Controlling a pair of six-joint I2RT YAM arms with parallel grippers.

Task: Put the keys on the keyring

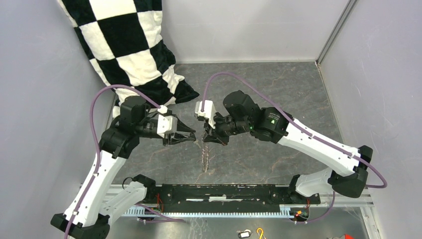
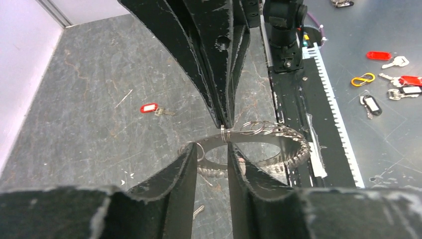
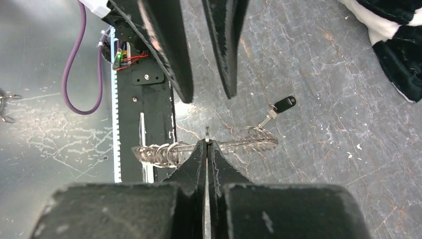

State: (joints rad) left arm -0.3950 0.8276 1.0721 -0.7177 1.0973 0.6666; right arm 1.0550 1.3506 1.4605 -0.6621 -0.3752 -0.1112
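The keyring (image 2: 291, 137), a thin grey hoop fringed with small rings, hangs upright above the table between both grippers. My right gripper (image 3: 207, 143) is shut on its rim, with a small ring standing up at the fingertips. Facing it, my left gripper (image 2: 211, 148) is open, its tips just short of the hoop's held rim with nothing in the gap. In the top view the left gripper (image 1: 191, 136) and right gripper (image 1: 208, 137) meet tip to tip. The red-headed key (image 2: 149, 107) and the black-headed key (image 3: 284, 104) lie loose on the table.
A black-and-white checked cushion (image 1: 134, 45) leans in the back left corner. A black rail (image 1: 219, 194) runs along the near edge. On the metal surface beyond it lie spare tagged keys (image 2: 410, 79), a yellow hook (image 2: 363, 78) and a dark tag (image 2: 371, 104). Walls close in on three sides.
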